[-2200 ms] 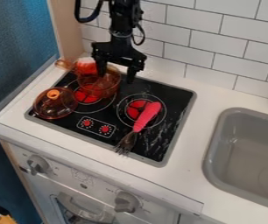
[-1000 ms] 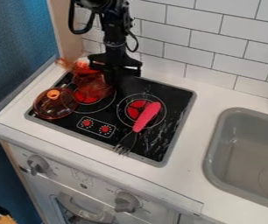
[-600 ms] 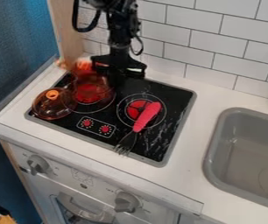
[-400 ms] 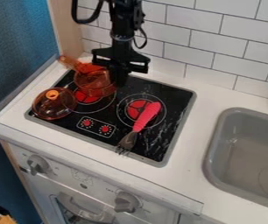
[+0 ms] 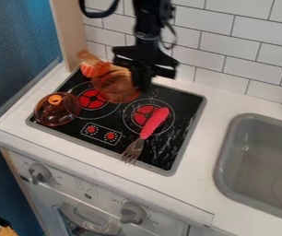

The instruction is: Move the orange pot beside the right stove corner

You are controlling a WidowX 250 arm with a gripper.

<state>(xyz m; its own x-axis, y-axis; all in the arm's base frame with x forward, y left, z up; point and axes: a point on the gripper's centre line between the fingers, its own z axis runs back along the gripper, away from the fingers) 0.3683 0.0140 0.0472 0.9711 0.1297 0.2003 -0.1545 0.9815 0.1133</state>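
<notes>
Over the back of the black stove, the black gripper (image 5: 143,85) is shut on the right rim of the see-through orange pot (image 5: 115,86). The pot hangs slightly tilted between the left and right burners, its handle pointing to the back left. On the stove's right side lies a fork with a pink handle (image 5: 156,120), across the right burner (image 5: 144,113), its tines toward the front edge.
An orange see-through lid (image 5: 57,109) with an orange knob lies at the stove's left corner. Behind the pot is a small red-orange object (image 5: 89,70). A grey sink (image 5: 228,152) is set in the counter at the right, and a tiled wall (image 5: 226,39) rises behind.
The gripper has closed on the pot's rim. Together they have moved right, and the pot has come up off the left burner. The lid and fork have stayed about where they were.
</notes>
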